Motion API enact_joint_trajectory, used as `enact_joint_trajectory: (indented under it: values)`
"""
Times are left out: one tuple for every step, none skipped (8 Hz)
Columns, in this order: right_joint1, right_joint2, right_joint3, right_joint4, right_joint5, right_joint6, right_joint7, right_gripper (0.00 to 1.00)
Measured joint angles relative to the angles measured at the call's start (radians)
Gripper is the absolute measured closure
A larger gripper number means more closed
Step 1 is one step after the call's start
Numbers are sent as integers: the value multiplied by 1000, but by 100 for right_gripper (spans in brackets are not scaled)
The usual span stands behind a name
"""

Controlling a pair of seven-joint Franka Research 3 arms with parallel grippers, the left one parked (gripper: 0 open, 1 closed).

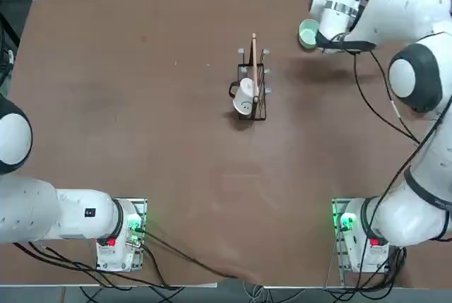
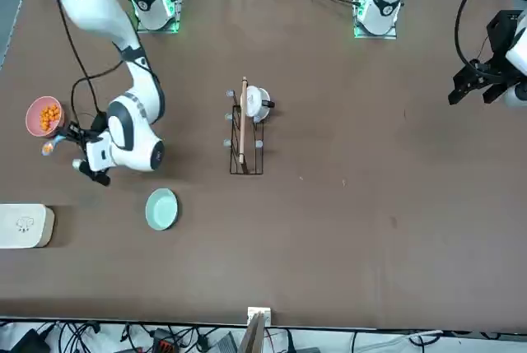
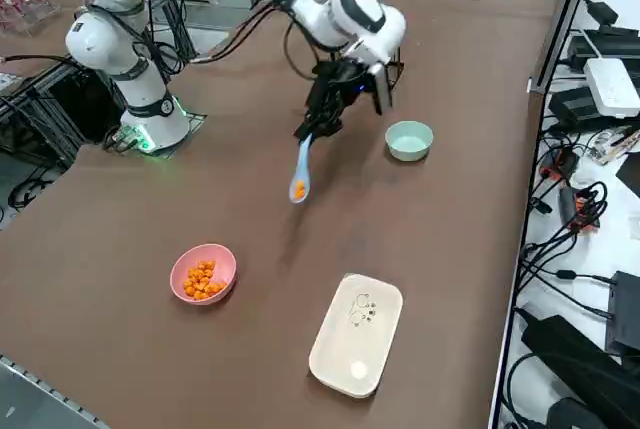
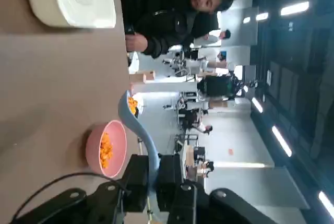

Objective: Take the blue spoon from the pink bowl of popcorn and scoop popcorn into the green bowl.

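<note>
My right gripper [image 3: 318, 129] hangs in the air above the brown table [image 3: 200, 79], and my fingers [image 4: 136, 179] are pinched tight on the handle of the blue spoon [image 3: 301, 171]. In the wrist view the handle runs up out of the narrow slot between my two pads and curves away to the spoon's scoop. That scoop sits out past my fingertips and lower than they are in the side view, clear of the table surface. A little popcorn [image 3: 299, 189] rides in it, showing as a small orange clump.

The pink bowl [image 3: 203, 273] stands on the table well beyond the spoon's tip, farther from my fingers than the scoop is. It has a heap of orange kernels in it. In the wrist view it shows close beside the spoon's shaft, but the side view makes plain that it is well apart from the spoon and below it.

The green bowl [image 3: 409, 140] rests on the table off to the other side of my fingers, near my wrist, with its pale inside showing. It is nearer to my fingers than the pink bowl is, and the spoon points away from it.

A cream rounded box [image 3: 356, 333] lies on the table past the spoon's tip too, beyond both bowls. Behind my wrist, toward the table's middle, stands a wire rack [image 1: 252, 92] with a white mug [image 1: 244, 98] and a long wooden stick [image 1: 254, 63].
</note>
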Motion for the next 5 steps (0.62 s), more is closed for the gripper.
enact_joint_trajectory:
  values:
    - [41,56,0,100,0,-44,-53,89]
    - [78,117,-1,206,0,-87,-99,89]
    - [110,169,-2,298,-1,-116,-125,89]
    - [138,202,-2,363,-1,-127,-133,89]
    - [169,219,-3,406,-1,-129,-139,89]
